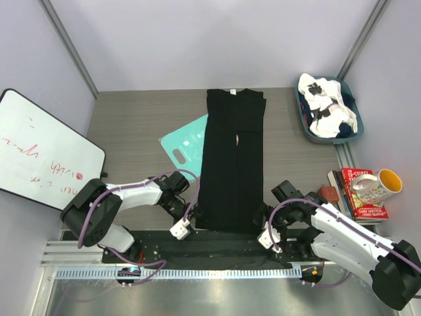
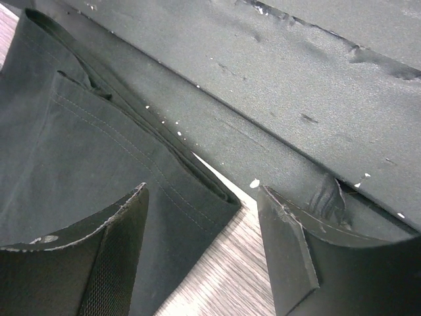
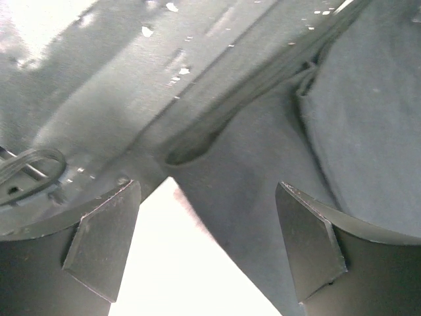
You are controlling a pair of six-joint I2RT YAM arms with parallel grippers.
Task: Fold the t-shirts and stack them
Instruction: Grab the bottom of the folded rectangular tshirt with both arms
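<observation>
The black t-shirt (image 1: 231, 158) lies flat in a long narrow fold down the middle of the table, print hidden. My left gripper (image 1: 186, 214) is open at its near left corner; the left wrist view shows that hem corner (image 2: 197, 191) between the open fingers (image 2: 112, 257), not gripped. My right gripper (image 1: 262, 227) is open at the near right corner; the right wrist view shows the cloth edge (image 3: 263, 191) between its fingers (image 3: 309, 243). The white t-shirt with black patches (image 1: 325, 105) lies crumpled in a blue-grey basket (image 1: 304, 122) at the back right.
A teal plastic board (image 1: 184, 143) lies partly under the black shirt's left side. A whiteboard (image 1: 39, 148) leans at the left. Books (image 1: 352, 194) and a mug (image 1: 378, 184) sit at the right edge. A black mat strip (image 1: 210, 250) runs along the near edge.
</observation>
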